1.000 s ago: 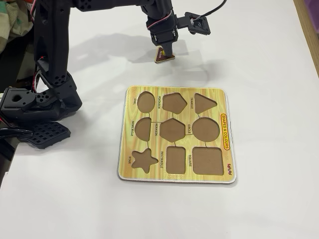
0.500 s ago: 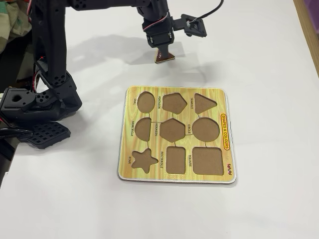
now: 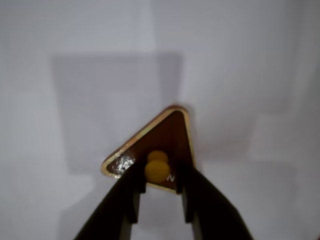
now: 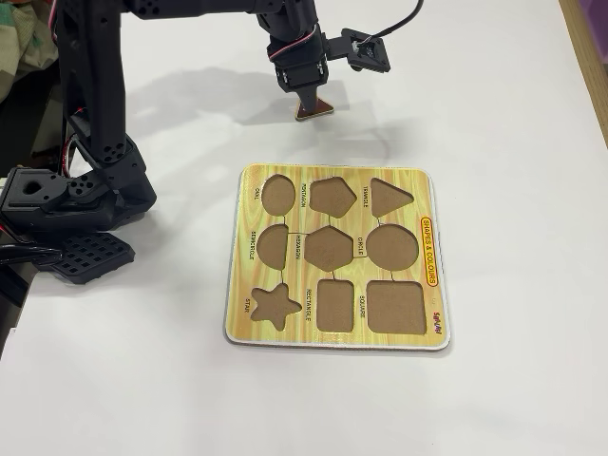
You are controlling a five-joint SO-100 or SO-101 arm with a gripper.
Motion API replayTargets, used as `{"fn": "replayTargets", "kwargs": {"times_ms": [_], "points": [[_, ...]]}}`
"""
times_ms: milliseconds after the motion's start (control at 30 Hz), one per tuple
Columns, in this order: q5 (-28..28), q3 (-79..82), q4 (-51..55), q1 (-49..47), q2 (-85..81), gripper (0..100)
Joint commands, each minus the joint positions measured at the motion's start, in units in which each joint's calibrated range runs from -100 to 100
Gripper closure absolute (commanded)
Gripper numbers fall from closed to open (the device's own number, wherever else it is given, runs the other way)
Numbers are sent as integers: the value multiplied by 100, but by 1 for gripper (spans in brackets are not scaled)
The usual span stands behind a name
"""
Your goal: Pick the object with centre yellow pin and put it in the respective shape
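White tabletop [image 4: 494, 95], dark-brown rounded triangle [image 3: 165, 140], pale edge, yellow knob [image 3: 157, 171] between tool's fingers

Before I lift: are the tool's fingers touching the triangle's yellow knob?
Not both yet. The wrist view shows the tool with both dark fingers still open around the yellow knob of the dark-brown wooden triangle.

- My arm [image 4: 104, 104] rises from its base at the fixed view's left edge, then reaches right across the top.
- I see the wrist pitched down, the gripper [image 4: 306, 98] pointing at the table.
- In the wrist view my gripper [image 3: 159, 186] enters from below, its two dark fingers [image 3: 131, 192] not yet closed on the yellow knob [image 3: 157, 171] between them.
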Motion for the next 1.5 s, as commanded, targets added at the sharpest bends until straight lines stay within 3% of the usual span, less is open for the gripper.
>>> {"fn": "replayTargets", "kwargs": {"times_ms": [0, 1133, 1467], "points": [[26, 9, 8, 23, -144, 97], [21, -45, -10, 52, -94, 95], [21, 72, -554, 52, -85, 94]]}}
